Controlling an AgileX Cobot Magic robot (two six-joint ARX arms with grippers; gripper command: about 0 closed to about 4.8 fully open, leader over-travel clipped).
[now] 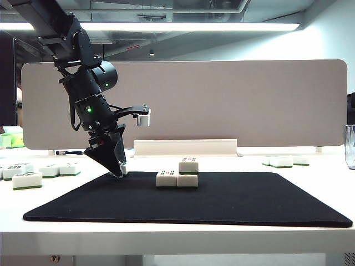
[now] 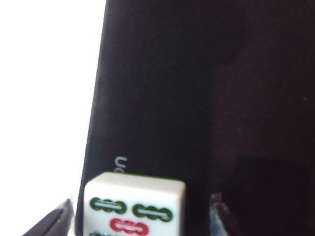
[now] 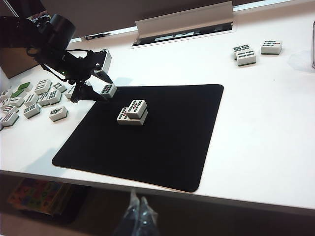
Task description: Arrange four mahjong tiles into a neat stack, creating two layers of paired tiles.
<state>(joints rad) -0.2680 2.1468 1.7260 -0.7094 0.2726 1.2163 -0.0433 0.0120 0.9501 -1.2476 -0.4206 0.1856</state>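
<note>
your left gripper [image 2: 140,216] sits spread wide around a lone mahjong tile [image 2: 134,209] at the mat's [image 1: 222,202] corner, beside the three-tile stack [image 1: 178,174]. your right gripper [image 3: 138,216] hangs well above the surface [image 3: 266,123], shut and empty.

The mahjong tiles [image 1: 177,178] look like hard, smooth plastic, glossy white over a thin green base; the tile [image 2: 134,209] between the fingers of the left claw [image 2: 140,216] carries green and red printed marks on a slightly shiny face; the mat [image 1: 233,199] is matt black with a fine cloth-like nap; the table [image 3: 266,123] is smooth, matt white; the left claw's housing is black, semi-gloss plastic or metal; the right claw [image 3: 138,209] shows translucent fingertips.
</note>
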